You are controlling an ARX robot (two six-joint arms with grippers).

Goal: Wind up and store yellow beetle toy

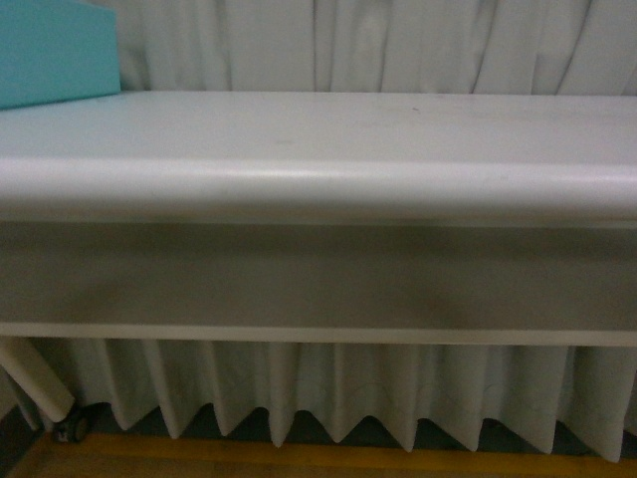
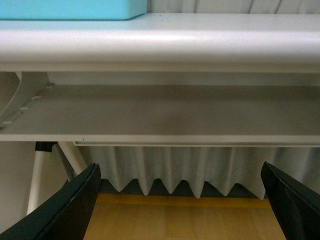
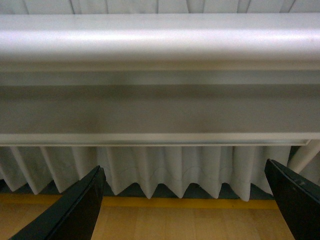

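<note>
Table edge [image 1: 318, 184] fills the front view: a white, rounded lip seen from low down, with a shadowed grey apron under it and a pale pleated curtain [image 1: 328, 393] hanging behind, its hem scalloped above a wooden floor [image 1: 299, 460]. A turquoise box [image 1: 55, 50] sits on the tabletop at the far left. A white table leg with a small black caster [image 1: 72, 428] shows low on the left.

Left gripper [image 2: 182, 205]: both dark fingers [image 2: 70, 207] stand far apart at the frame's sides (spread wide), nothing between them but curtain and floor. It sits below the level of the table's lip; the turquoise box lies above and ahead of it, toward the side of its left finger, resting on the tabletop. A white leg runs down beside that same finger.

Right gripper [image 3: 185, 205]: fingers [image 3: 75, 210] likewise spread wide, gap empty. The table's rounded edge lies ahead of and above it, the curtain hem straight ahead between the fingers, floorboards beneath.

Yellow beetle toy: not visible in any of the three views; its place cannot be told. Neither arm shows in the front view.
</note>
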